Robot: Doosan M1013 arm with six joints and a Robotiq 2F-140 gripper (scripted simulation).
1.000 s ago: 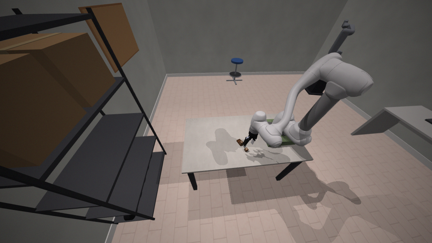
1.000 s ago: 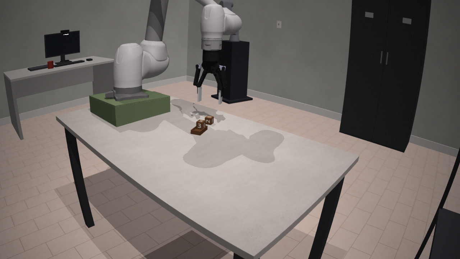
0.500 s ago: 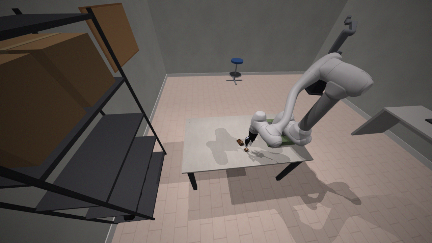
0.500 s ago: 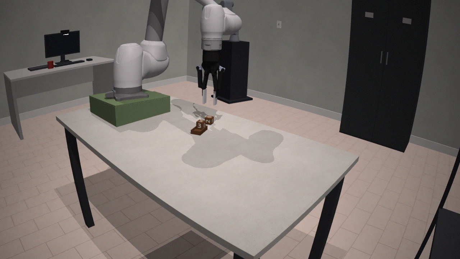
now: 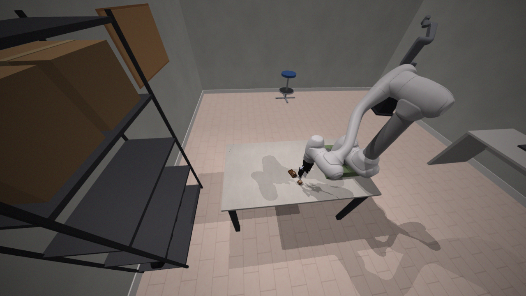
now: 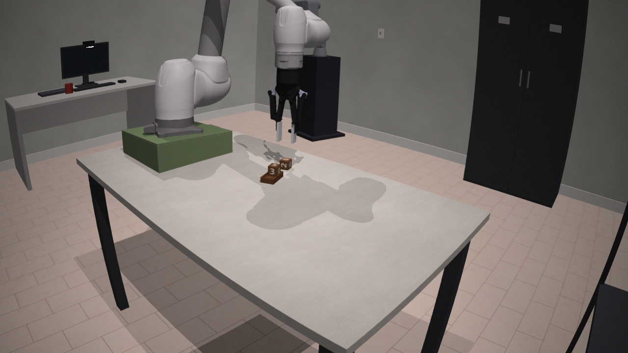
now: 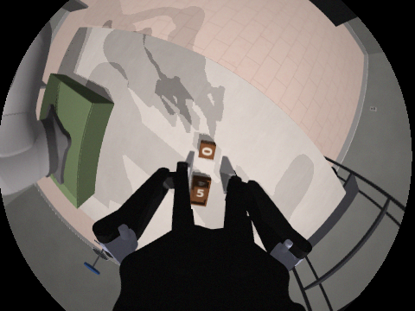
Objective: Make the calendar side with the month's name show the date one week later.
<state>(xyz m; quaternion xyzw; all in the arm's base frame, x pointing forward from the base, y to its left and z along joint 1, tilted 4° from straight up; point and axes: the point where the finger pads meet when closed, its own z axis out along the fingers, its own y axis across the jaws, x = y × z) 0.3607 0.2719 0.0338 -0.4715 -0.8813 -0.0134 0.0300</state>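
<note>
A small brown tray [image 6: 270,177] lies near the middle of the table. One wooden cube [image 6: 274,169] sits in it, with a 3 on its side; in the wrist view [image 7: 200,190] its top shows a 5. The second cube [image 6: 285,163] [image 7: 207,150] stands on the table just beyond the tray, with a sideways digit on its side and a 0 on top. My gripper [image 6: 285,137] hangs well above the cubes and points straight down. Its fingers are narrowed to a small gap with nothing between them. In the wrist view the fingertips frame the cube beyond the tray.
The arm's green base block [image 6: 177,144] stands at the table's far corner. A black cabinet [image 6: 527,96] and a desk with a monitor [image 6: 83,61] stand off the table. A shelf rack [image 5: 91,147] with boxes stands at the side.
</note>
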